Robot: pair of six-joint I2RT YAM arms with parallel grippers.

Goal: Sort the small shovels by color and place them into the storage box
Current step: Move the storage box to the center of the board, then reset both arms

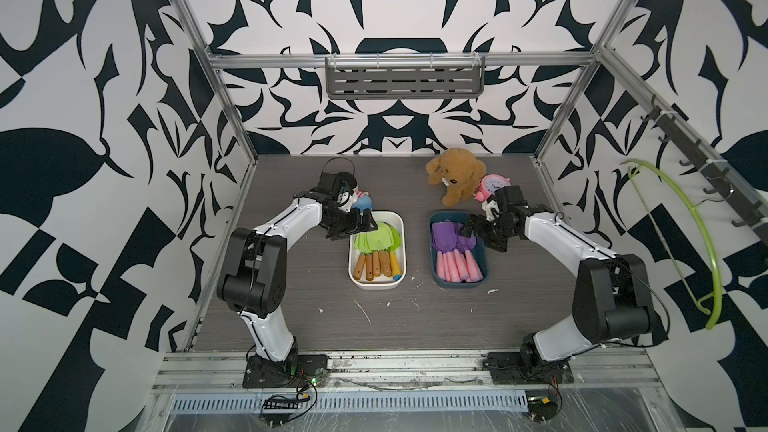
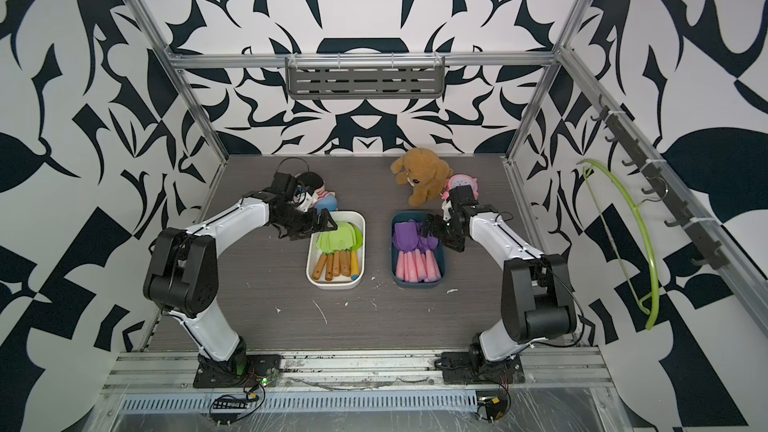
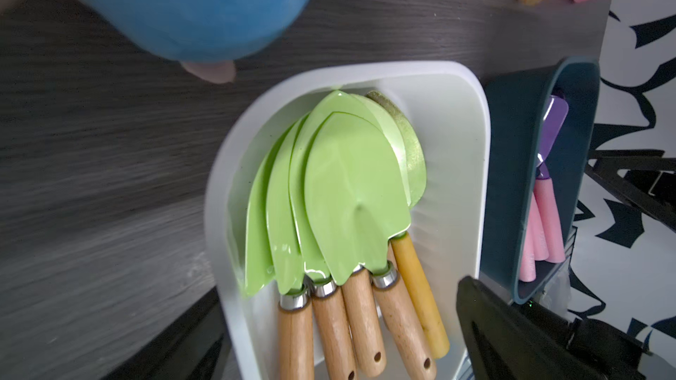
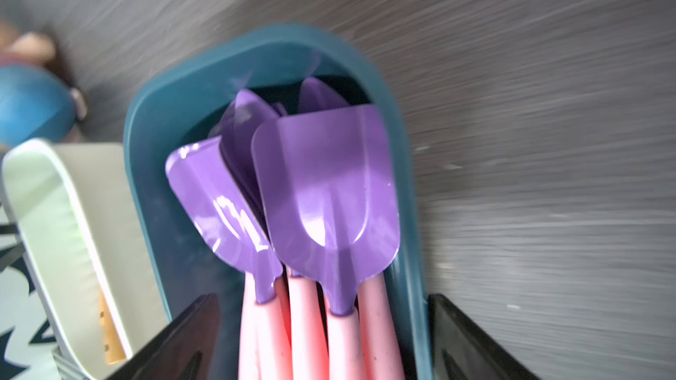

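Left gripper (image 3: 340, 288) sits closest, jaws spread wide over green shovels (image 3: 351, 191) lying in white box (image 3: 453, 140), nothing held. Right gripper (image 4: 323, 297) likewise spread & empty above purple shovels (image 4: 329, 184) w/ pink handles in blue box (image 4: 157, 115). I see boxes side by side, not touching.

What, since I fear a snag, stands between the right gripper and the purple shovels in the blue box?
Nothing visible. The right gripper hangs open over the purple shovels, which lie in the blue box with blades and pink handles uncovered.
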